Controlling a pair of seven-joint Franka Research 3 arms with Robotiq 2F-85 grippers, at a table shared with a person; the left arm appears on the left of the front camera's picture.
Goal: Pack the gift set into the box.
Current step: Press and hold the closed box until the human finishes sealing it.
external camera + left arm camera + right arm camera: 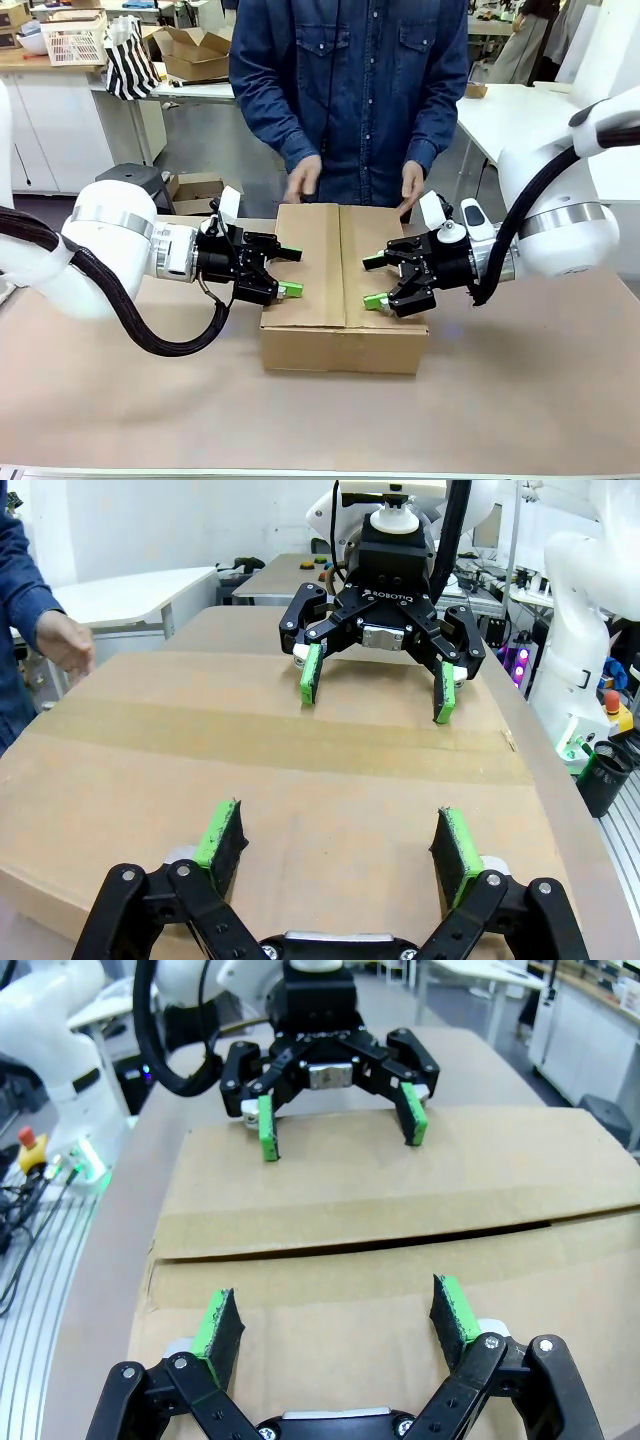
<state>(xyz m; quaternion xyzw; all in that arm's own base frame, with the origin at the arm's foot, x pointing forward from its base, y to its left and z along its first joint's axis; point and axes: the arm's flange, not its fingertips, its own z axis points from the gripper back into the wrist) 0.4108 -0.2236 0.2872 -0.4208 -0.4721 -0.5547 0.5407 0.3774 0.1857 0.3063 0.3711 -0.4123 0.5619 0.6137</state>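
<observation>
Between my two wide-open, empty grippers, left gripper (290, 271) and right gripper (375, 282), the closed box (343, 290) sits on the desk (520, 390), its flap seam running away from me. Beyond it, a person's hands (303, 180) are near its far edge.

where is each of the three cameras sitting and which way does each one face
Front view: between the arms on the robot's side, facing across the table at the person; shows both arms, left gripper, right gripper, the person's hands just beyond the closed box.
Left wrist view: on the left arm, looking along its own open gripper across the box top at the right gripper.
Right wrist view: on the right arm, own gripper below, left gripper opposite.
Both wrist views share the box top and the opposing gripper.
</observation>
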